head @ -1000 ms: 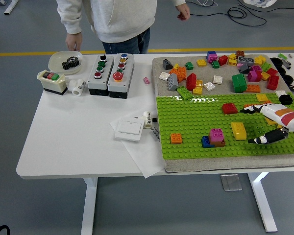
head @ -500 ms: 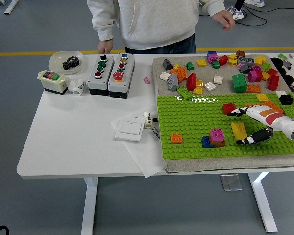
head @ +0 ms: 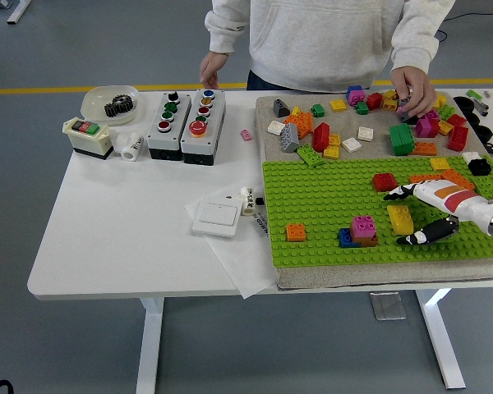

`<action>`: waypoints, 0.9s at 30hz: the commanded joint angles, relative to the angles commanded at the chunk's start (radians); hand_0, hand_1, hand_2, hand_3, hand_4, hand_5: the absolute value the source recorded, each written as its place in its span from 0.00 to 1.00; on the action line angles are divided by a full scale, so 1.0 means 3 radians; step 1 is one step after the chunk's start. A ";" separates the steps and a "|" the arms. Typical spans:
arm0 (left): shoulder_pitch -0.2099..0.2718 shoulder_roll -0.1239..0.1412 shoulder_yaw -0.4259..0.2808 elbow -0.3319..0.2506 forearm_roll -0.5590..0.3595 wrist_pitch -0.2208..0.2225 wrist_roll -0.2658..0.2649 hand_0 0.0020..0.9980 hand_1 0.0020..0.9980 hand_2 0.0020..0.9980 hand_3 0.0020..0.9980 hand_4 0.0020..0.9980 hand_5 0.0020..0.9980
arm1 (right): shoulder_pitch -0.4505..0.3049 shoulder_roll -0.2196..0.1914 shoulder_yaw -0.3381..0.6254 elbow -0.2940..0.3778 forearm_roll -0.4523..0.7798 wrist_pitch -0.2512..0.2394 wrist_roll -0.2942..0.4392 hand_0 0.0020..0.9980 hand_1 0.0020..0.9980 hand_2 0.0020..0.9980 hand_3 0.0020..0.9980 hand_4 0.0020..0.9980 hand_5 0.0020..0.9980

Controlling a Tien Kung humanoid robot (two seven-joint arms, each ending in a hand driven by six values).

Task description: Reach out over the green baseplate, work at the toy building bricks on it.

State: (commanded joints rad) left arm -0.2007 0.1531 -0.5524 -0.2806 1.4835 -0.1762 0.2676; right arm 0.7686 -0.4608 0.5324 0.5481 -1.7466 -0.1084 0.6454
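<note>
The baseplate (head: 329, 205) lay at the table's (head: 123, 238) near right edge with a brick pile (head: 370, 123) behind it toward the far edge, two button boxes (head: 185, 125) stood far left of that, and a wall switch (head: 218, 217) lay just left of the baseplate.

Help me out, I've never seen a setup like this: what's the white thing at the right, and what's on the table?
One camera looks down from the robot's head. The white-and-black thing is the robot's right hand, fingers spread beside a yellow brick on the green baseplate, holding nothing. Its left hand isn't visible. Loose bricks lie behind the plate, button boxes at left. A person across the table has a hand among the bricks.
</note>
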 joint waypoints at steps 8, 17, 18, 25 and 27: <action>-0.0003 -0.0001 0.0008 -0.0002 -0.0007 0.0001 -0.0008 0.72 0.73 0.71 0.60 0.66 0.60 | 0.0026 0.0025 -0.0006 -0.0068 -0.0002 0.0016 0.0000 0.82 0.70 0.73 0.75 0.99 0.34; -0.0019 -0.0001 0.0018 -0.0004 -0.0023 0.0005 -0.0011 0.72 0.73 0.71 0.60 0.66 0.60 | 0.0055 0.0052 -0.0016 -0.0147 0.0042 0.0028 0.0000 0.82 0.69 0.72 0.73 0.97 0.36; -0.0020 -0.0001 0.0018 -0.0004 -0.0023 0.0005 -0.0010 0.72 0.73 0.71 0.60 0.66 0.60 | 0.0057 0.0053 -0.0019 -0.0153 0.0052 0.0032 0.0000 0.82 0.69 0.72 0.73 0.97 0.36; -0.0026 0.0000 0.0018 -0.0004 -0.0023 0.0003 -0.0010 0.72 0.73 0.71 0.60 0.66 0.60 | 0.0076 0.0064 -0.0018 -0.0184 0.0099 0.0051 0.0000 0.80 0.69 0.72 0.71 0.95 0.37; -0.0028 0.0000 0.0020 -0.0005 -0.0023 0.0001 -0.0010 0.72 0.73 0.71 0.60 0.66 0.60 | 0.0081 0.0070 -0.0026 -0.0195 0.0105 0.0052 0.0000 0.79 0.68 0.71 0.68 0.94 0.39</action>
State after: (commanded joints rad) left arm -0.2090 0.1531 -0.5464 -0.2821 1.4766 -0.1758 0.2645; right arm 0.7930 -0.4399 0.5247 0.4896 -1.7151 -0.0927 0.6454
